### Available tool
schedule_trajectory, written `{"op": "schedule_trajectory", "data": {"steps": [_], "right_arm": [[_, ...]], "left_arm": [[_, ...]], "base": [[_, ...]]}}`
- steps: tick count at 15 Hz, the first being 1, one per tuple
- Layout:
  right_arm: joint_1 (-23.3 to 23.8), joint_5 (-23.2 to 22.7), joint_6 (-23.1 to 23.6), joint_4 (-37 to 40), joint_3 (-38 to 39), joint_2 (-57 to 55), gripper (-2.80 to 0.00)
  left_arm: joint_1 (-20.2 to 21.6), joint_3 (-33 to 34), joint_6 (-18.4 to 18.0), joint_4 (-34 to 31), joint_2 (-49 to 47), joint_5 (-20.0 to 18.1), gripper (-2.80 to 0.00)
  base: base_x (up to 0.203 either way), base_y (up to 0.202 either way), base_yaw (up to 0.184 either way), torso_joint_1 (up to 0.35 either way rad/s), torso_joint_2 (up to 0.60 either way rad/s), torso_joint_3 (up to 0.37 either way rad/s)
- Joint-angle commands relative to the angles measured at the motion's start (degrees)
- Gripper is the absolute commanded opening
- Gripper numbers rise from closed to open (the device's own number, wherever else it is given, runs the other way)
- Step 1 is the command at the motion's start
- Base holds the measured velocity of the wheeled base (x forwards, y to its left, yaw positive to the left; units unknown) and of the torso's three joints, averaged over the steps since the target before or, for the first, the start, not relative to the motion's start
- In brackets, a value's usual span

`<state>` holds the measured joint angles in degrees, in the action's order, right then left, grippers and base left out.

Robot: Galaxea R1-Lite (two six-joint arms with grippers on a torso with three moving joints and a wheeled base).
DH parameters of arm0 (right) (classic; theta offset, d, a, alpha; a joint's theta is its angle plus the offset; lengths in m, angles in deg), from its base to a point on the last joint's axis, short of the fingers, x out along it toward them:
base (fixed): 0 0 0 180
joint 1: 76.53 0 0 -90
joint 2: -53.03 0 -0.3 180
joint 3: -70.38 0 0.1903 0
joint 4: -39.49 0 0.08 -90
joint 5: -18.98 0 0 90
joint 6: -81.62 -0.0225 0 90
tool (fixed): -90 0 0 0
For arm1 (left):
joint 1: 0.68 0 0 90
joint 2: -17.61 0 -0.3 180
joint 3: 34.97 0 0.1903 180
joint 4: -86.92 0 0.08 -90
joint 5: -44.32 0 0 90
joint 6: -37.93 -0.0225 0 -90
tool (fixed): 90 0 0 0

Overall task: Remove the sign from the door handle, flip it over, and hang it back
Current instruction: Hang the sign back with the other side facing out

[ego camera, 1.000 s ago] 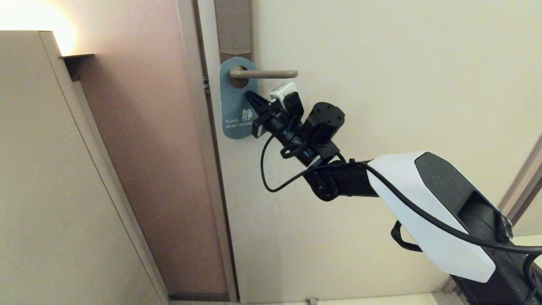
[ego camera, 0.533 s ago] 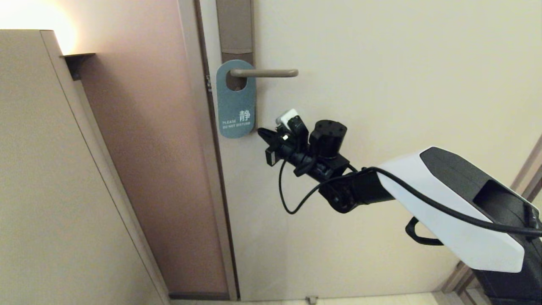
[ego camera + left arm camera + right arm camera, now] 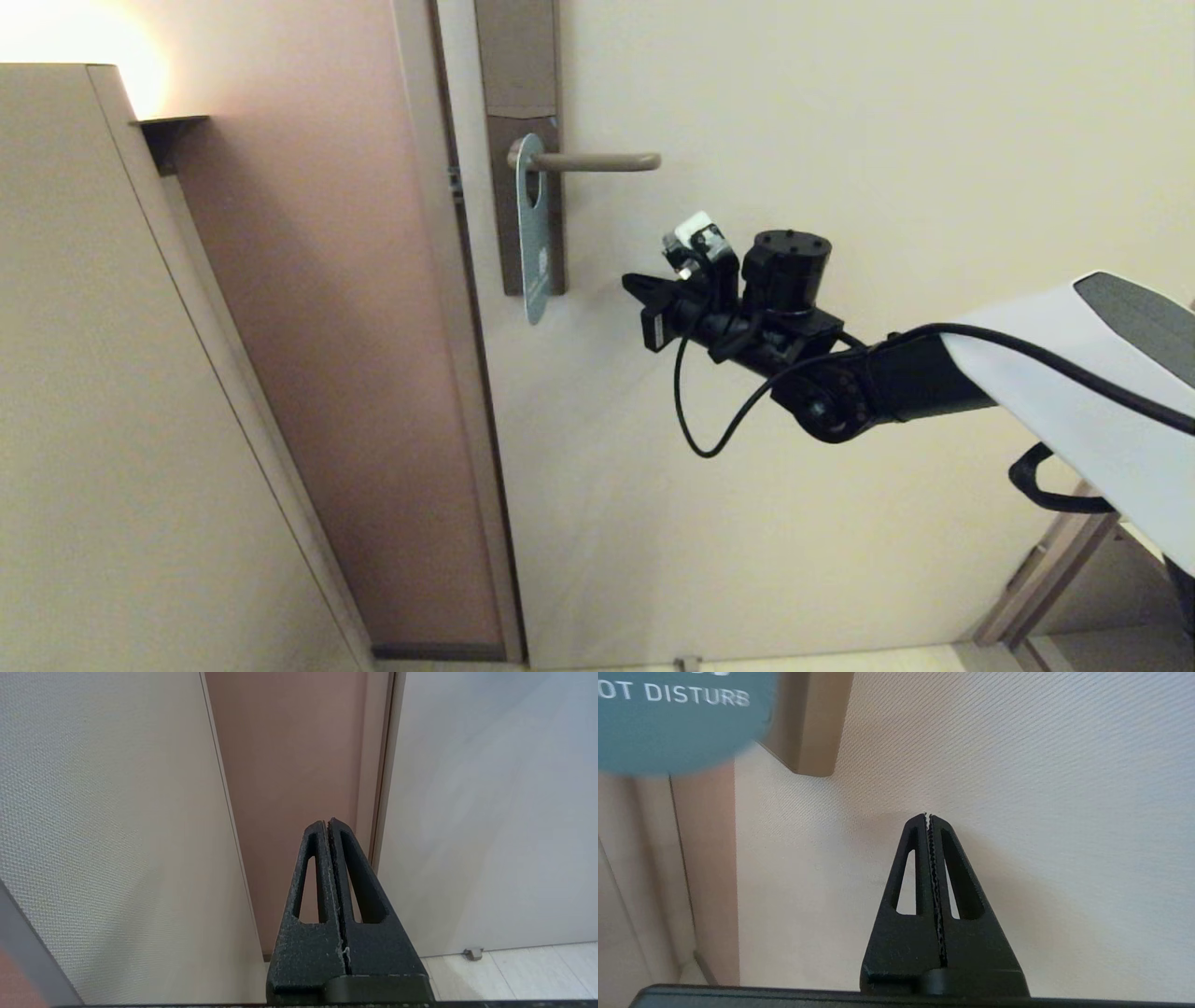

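Note:
The blue sign [image 3: 532, 233] hangs by its hole on the door handle [image 3: 597, 161], swung almost edge-on to the head camera, in front of the brownish backplate [image 3: 518, 84]. Its rounded lower end with white "DISTURB" lettering shows in the right wrist view [image 3: 677, 723]. My right gripper [image 3: 633, 280] is shut and empty, apart from the sign, to its right and level with its lower end, tips pointing at the door [image 3: 928, 816]. My left gripper [image 3: 326, 823] is shut and empty, out of the head view, pointing at the wall strip beside the door.
The cream door [image 3: 840, 140] fills the right side, its frame [image 3: 457, 373] beside a pinkish wall strip [image 3: 327, 327]. A beige cabinet side [image 3: 112, 420] stands at the left. A small door stop [image 3: 688, 663] sits at the floor.
My right gripper has drawn back from the sign, down and to the right. The sign, face-on before, has swung nearly edge-on on the handle.

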<state>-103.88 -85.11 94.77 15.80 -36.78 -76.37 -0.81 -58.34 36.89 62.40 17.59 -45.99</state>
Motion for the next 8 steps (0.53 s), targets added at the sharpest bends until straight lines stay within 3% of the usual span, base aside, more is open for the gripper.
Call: {"op": "schedule_trajectory", "data": {"steps": [1, 4, 8], "right_arm": [[2.08, -0.15, 0.16, 0.35, 2.86, 4.69, -2.8], [5.33, -0.15, 0.21, 0.73, 7.83, 8.71, -2.8], [8.48, -0.15, 0.21, 0.81, 8.47, 13.2, -2.8]], "left_arm": [[-0.04, 0.0, -0.02, 0.02, 0.02, -0.05, -2.8], [-0.03, 0.0, -0.02, -0.07, 0.02, -0.02, -2.8], [-0.04, 0.0, -0.02, 0.01, 0.02, -0.05, -2.8]], "base": [[0.0, 0.0, 0.0, 0.0, 0.0, 0.0], [0.0, 0.0, 0.0, 0.0, 0.0, 0.0], [0.0, 0.0, 0.0, 0.0, 0.0, 0.0]]}}
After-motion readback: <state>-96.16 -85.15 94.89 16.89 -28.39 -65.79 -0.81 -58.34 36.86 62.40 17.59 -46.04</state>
